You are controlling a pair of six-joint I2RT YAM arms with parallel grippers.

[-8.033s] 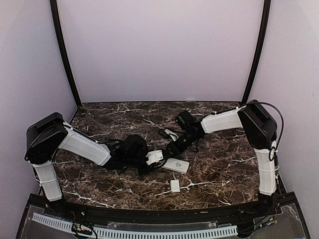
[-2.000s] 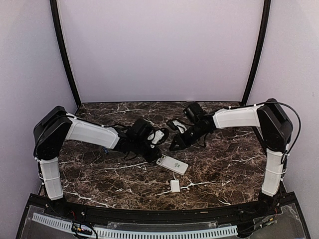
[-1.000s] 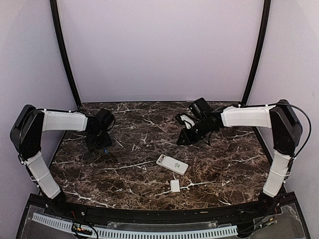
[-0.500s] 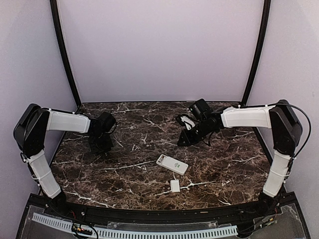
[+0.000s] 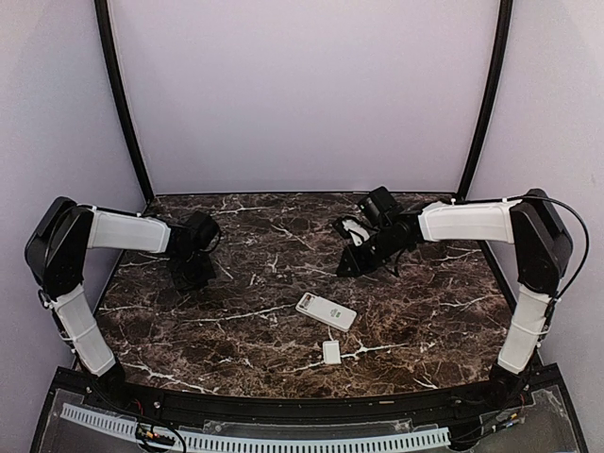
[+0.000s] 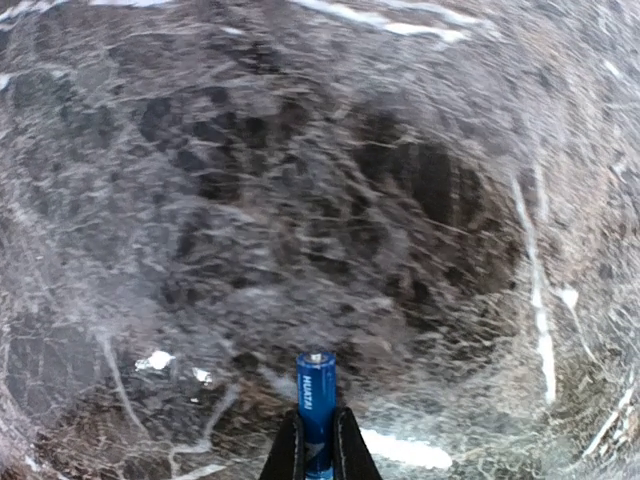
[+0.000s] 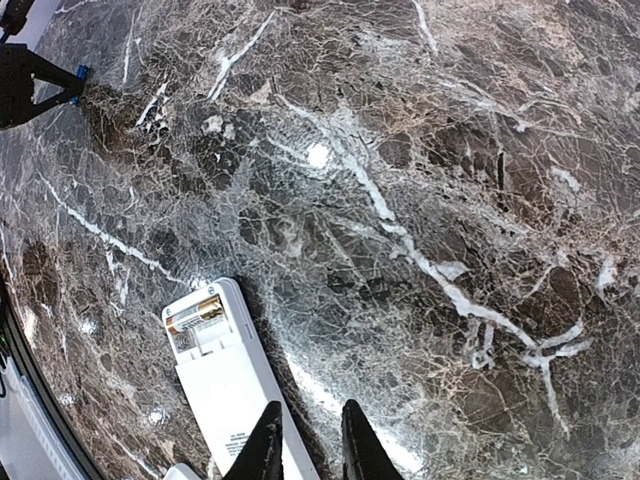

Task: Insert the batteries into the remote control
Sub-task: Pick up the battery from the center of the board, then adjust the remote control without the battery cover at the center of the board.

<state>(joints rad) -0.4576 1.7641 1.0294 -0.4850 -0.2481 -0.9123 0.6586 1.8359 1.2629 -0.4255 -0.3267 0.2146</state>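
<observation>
The left tool (image 6: 318,462) is pressed together on a slim blue cylinder battery (image 6: 316,400). It pinches the middle, so the battery sticks out on both sides, crosswise to the fingers, with its metal cap away from the tool. This tool is low over the dark marble-patterned table (image 5: 425,311). It is well apart from the slim white plastic remote control (image 5: 327,311), to the left of it and toward its far side. The right tool (image 7: 307,450) hovers on the far side of the remote, much nearer than the left one. Its fingers are a little spread and carry nothing.

The remote lies flat, back side up, with the battery bay open at one end. In the right wrist view this end seems to face the left arm. A pale tan-gold battery (image 7: 197,313) sits in the bay, across the width of the remote, and the place just beside it looks free. A small flat white cover (image 5: 331,352) lies near the remote on its near side.

In my judgement the coming move turns on this: the blue battery must go right and nearer, to the open end. Its long axis must come crosswise to the remote, parallel to the tan one.
</observation>
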